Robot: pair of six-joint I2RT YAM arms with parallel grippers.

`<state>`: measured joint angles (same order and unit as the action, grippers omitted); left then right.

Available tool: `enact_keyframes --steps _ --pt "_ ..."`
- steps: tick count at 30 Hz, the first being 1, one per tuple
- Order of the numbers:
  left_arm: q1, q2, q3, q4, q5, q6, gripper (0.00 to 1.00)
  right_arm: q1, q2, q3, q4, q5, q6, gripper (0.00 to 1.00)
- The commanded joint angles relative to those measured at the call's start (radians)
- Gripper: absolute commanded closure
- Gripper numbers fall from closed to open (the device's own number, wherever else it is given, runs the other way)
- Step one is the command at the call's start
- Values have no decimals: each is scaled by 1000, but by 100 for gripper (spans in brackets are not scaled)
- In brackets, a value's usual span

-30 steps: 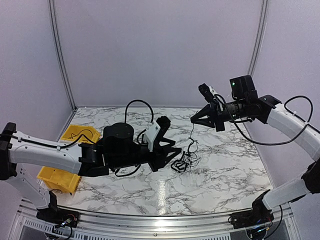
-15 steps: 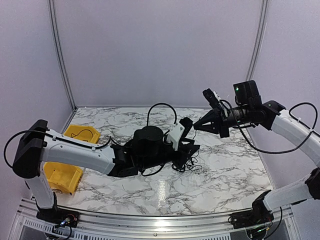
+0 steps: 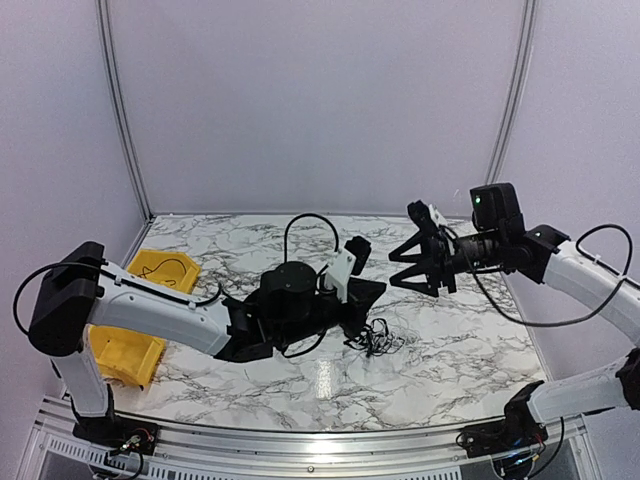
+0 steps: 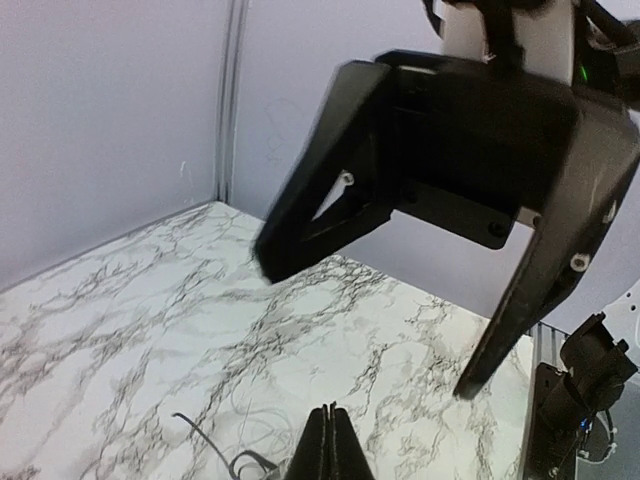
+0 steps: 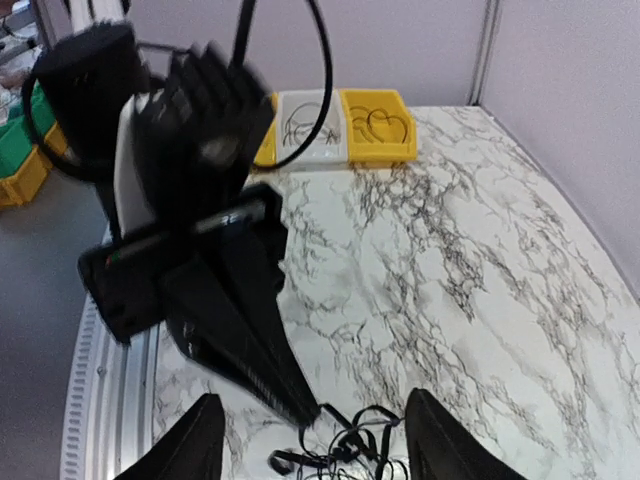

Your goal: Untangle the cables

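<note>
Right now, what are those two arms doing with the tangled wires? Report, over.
Left fingers shut, tips at the cables; grip unclear. Right fingers open, empty, raised above the table. Cables clumped. Nothing in the way.

The left arm stretches high over the surface, left fingers pressed together; the right arm hangs above it, right fingers spread apart.

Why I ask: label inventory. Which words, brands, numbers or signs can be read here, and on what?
No readable text in any view.
yellow plastic bins: no print visible.
black-and-white left arm and right arm: no lettering visible.
green light on the black camera block: a lamp, not a sign.
marble-patterned tabletop: veins only.
</note>
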<state>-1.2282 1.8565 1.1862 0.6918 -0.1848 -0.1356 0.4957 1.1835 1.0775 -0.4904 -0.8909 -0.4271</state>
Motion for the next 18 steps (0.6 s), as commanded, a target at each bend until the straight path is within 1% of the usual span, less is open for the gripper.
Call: enact_keyframes --steps 1,3,7,9,11,12,15,16,18 --pt "6 -81 -173 201 -127 -141 100 8 -55 -191 189 115 -48 31" --pt "7 -94 -218 231 -148 -186 100 11 -37 -245 237 113 -62 26" --pt "7 -105 -269 244 -180 -227 100 15 55 -276 274 116 -95 26" --pt "7 -112 -295 245 -210 -266 100 17 115 -272 295 120 -86 29" --pt "6 -125 -329 245 -210 -308 100 19 168 -249 253 113 -113 36" --pt "6 -132 -349 244 -208 -330 97 20 185 -234 222 113 -134 39" --pt "7 -154 -429 223 -212 -417 75 20 194 -230 177 144 -175 48" --pt "7 -166 -444 189 -228 -459 70 20 187 -242 183 164 -179 50" --pt "7 -194 -473 125 -253 -550 63 20 170 -269 195 189 -196 50"
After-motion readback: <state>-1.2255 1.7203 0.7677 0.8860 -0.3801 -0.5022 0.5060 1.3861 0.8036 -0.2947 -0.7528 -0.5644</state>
